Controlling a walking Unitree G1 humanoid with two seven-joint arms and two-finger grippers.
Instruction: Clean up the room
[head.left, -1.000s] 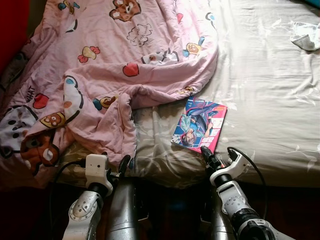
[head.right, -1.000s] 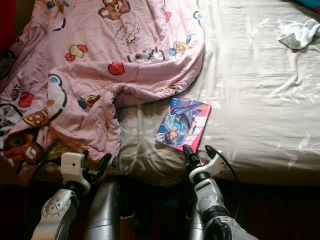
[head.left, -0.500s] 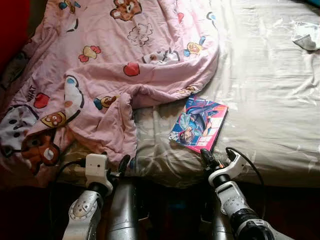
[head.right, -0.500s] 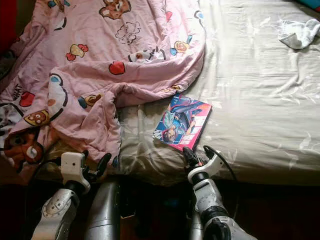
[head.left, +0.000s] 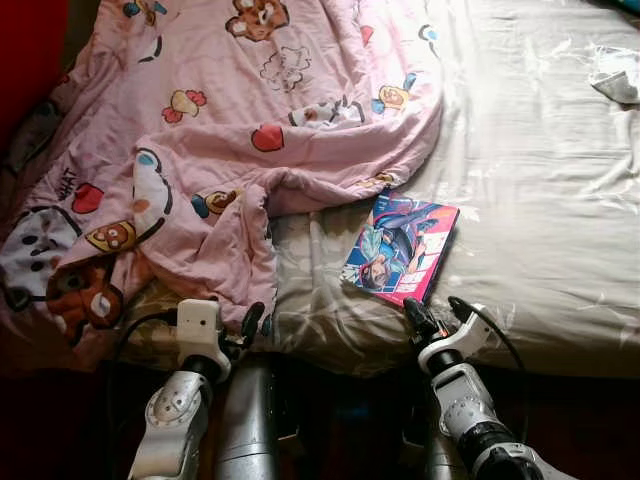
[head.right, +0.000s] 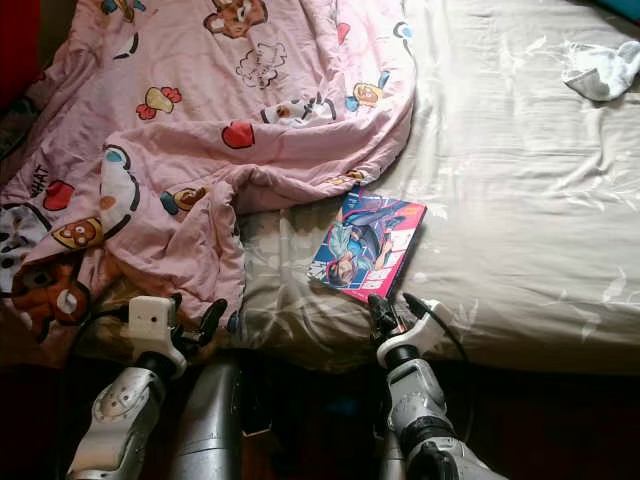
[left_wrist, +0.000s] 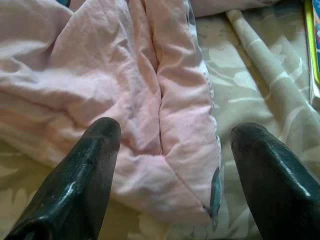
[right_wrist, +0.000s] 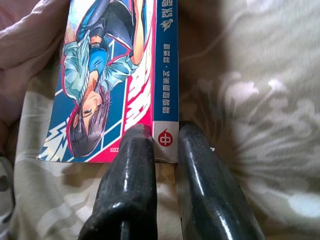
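A comic book (head.left: 400, 250) with a blue and pink cover lies flat on the beige bed sheet (head.left: 540, 180), just beyond the bed's near edge. My right gripper (right_wrist: 165, 134) reaches over that edge, its two fingers (right_wrist: 131, 165) pinched on the near end of the book's spine (right_wrist: 165, 75). From the head, the right gripper (head.left: 420, 318) sits at the book's near corner. A pink cartoon-print blanket (head.left: 230, 130) is rumpled over the bed's left half. My left gripper (left_wrist: 175, 130) is open, and the blanket's folded hem (left_wrist: 165, 100) lies between its fingers.
A crumpled white cloth (head.right: 600, 72) lies at the bed's far right. A red object (head.left: 25, 50) stands left of the bed. The floor beneath the near bed edge is dark. The right half of the sheet is bare apart from the book and cloth.
The whole view has shifted a little. My right gripper has turned slightly at the book's near corner. The left arm is much as before.
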